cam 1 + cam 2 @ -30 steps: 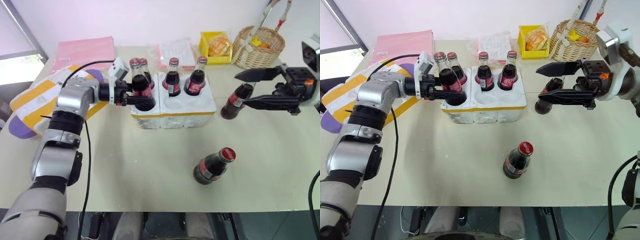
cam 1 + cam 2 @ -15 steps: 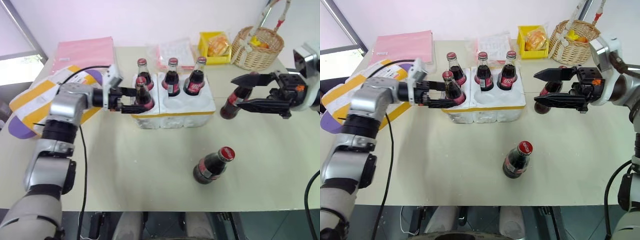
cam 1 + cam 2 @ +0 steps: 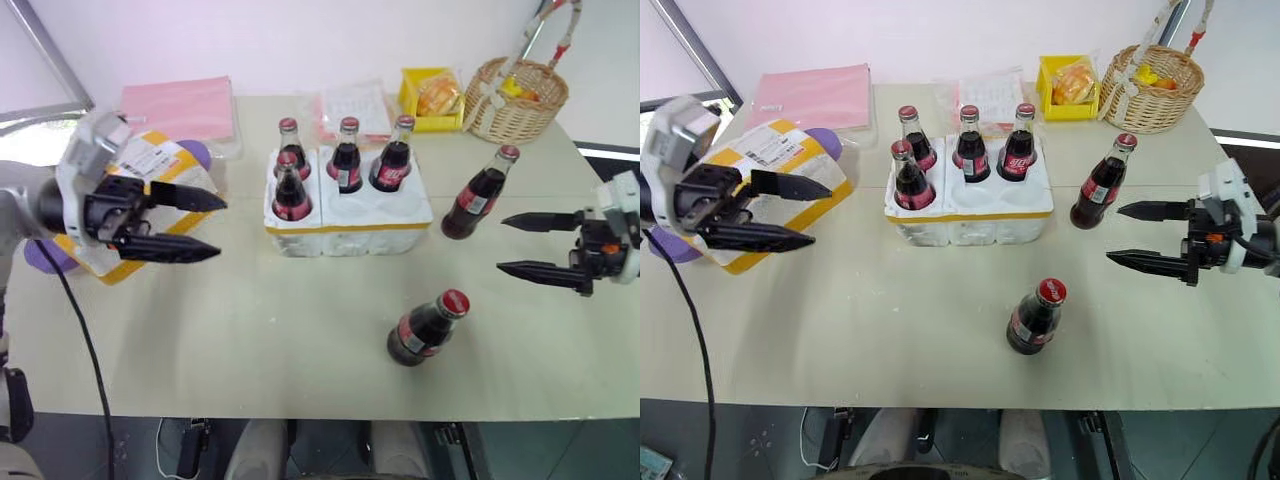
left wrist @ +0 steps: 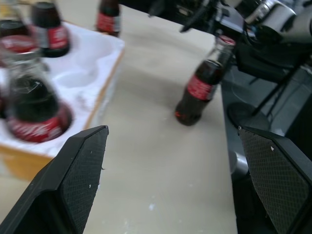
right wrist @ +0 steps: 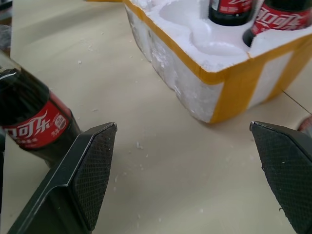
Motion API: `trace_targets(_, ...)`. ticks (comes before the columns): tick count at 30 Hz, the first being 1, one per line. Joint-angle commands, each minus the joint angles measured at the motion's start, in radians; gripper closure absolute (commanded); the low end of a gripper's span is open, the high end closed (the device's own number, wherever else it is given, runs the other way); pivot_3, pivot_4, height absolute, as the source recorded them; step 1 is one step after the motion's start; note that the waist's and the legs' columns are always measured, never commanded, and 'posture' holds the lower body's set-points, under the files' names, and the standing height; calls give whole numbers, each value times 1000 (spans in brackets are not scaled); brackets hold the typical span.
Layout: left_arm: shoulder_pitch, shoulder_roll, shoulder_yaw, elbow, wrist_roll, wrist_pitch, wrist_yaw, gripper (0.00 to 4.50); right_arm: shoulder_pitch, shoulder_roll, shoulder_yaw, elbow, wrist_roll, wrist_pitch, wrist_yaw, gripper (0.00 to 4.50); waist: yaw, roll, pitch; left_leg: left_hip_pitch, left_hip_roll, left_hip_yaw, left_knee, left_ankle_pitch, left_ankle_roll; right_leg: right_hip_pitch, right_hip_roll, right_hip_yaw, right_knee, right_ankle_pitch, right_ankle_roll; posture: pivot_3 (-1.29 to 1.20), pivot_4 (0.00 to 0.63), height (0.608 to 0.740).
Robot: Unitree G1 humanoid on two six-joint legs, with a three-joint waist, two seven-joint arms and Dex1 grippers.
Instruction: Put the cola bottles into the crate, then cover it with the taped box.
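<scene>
On the pale tabletop, four cola bottles [image 3: 969, 143] stand seated in the crate [image 3: 970, 210]: three along its far row and one in the near-left well, leaving the near-middle and near-right wells empty. Two bottles remain out: an upright one [image 3: 1097, 183] just right of the crate, and a loose one [image 3: 1034, 317] near the table's front edge, leaning in these views.

Your right gripper [image 3: 1150, 238] hangs right of the upright bottle, near it but apart, fingers spread wide with nothing between them and pointing roughly level toward the crate. Your left gripper [image 3: 780, 212] hovers at the left, in front of the taped box [image 3: 770, 160], equally splayed and empty, aimed rightward.

For the step in hand, judged to be picking up the front bottle, you would do well to bring the right fingers in level around its body below the neck, centred on the red label, so the glass does not tip before they close. Lift clear of the foam rim, then lower straight into an empty near well. The front bottle may roll or topple if nudged. The taped box waits at far left, uncovered crate well apart from it.
</scene>
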Motion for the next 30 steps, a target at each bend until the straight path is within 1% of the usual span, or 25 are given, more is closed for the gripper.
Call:
trace_targets(1, -30, -26, -28, -12, -21, 1, 31, 59, 88, 5, -113, -100, 53, 9, -2, 0, 3, 0, 0, 0, 3, 0, 0, 0, 0, 0, 2, 0, -1, 0, -1, 0, 150, 738)
trace_targets(3, -51, -50, -60, -1, -9, -11, 38, 59, 196, 34, -183, -206, 95, 37, -3, 0, 3, 0, 0, 0, 5, 1, 0, 0, 0, 0, 5, 0, -1, 1, -1, 0, 150, 738)
trace_targets(5, -58, -58, -85, 4, 5, -35, 30, 59, 274, 51, -223, -292, 128, 70, -11, 0, 3, 0, 0, -1, 7, 0, 0, -1, 1, -1, 6, 0, -1, 1, -1, 0, 150, 738)
trace_targets(9, -76, -73, -137, 6, 20, -64, 11, 59, 406, 87, -244, -451, 188, 130, -35, 0, -3, 0, 0, 0, 8, 2, -1, -1, 1, -2, 7, 1, -1, 1, -2, 0, 150, 738)
trace_targets(12, -89, -86, -166, 20, 36, -88, 4, 59, 457, 122, -220, -536, 213, 136, -58, 0, 2, -1, 0, 0, 8, 2, 0, -1, 1, -1, 8, 1, -1, 1, -3, 0, 150, 738)
trace_targets(15, -100, -91, -187, 23, 50, -107, -6, 59, 462, 146, -186, -577, 231, 143, -86, 0, 3, -1, 0, 0, 9, 2, 0, -1, 1, -1, 7, 1, -1, 0, -6, 0, 150, 738)
trace_targets(22, -131, -127, -212, 29, 59, -108, 5, 59, 428, 165, -78, -613, 223, 126, -117, 0, 5, -2, 0, -1, 9, 2, 0, -1, 1, -1, 7, 1, -2, 0, -6, 0, 150, 738)
trace_targets(30, -149, -139, -211, 27, 55, -103, 18, 59, 396, 183, 6, -567, 176, 68, -128, 0, 5, -2, 0, -1, 9, 1, 0, -1, 1, -1, 7, 1, -2, 0, -6, 0, 150, 738)
